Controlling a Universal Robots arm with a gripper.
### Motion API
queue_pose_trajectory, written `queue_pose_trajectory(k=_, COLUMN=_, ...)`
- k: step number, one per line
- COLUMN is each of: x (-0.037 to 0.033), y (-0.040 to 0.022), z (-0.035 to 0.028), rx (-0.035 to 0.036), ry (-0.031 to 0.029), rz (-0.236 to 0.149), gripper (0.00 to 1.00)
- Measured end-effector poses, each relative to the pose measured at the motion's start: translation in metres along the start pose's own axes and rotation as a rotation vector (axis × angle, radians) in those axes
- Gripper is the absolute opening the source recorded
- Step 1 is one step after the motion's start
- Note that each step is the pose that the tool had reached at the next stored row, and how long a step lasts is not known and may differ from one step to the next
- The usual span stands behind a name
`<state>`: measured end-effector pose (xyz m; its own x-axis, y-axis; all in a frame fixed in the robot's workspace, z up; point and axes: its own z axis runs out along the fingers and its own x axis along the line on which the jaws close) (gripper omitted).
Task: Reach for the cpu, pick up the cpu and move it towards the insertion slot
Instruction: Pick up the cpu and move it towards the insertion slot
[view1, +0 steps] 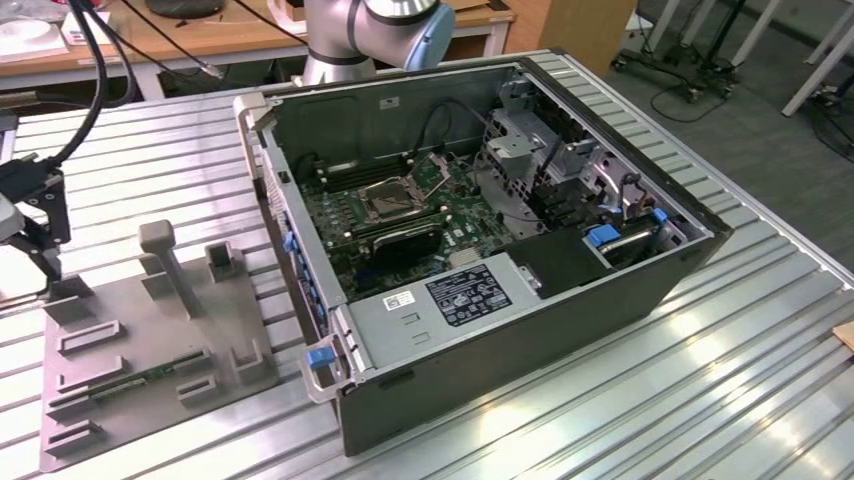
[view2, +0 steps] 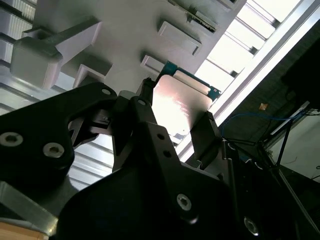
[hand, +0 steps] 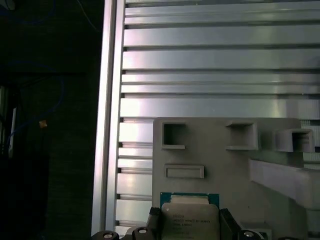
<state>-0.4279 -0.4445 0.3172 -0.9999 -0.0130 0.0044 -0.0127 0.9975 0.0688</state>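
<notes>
tool (view2: 176, 105) clamped on cpu (hand: 190, 220); at grey fixture (view1: 147, 345); insertion slot (view1: 390, 197) well apart

Illegible print on the cpu (hand: 190, 222)

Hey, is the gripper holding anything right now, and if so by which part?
The cpu, pinched by two opposite side edges between the fingers of the gripper, at the grey fixture.

Cpu (view2: 182, 100) in end effector (view2: 175, 120) (over plate (view2: 125, 30))
</notes>
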Motion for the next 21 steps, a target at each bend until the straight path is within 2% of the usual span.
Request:
queue_pose_trajectory(k=12, x=0.0001, y=0.0022, z=-0.0318, rx=-0.0001, ry=0.0, rz=-0.001, gripper=0.54)
queue_pose_trajectory(k=21, x=0.0002, y=0.0035, z=-0.051, rx=-0.0001, ry=0.0, rz=-0.001, gripper=0.54)
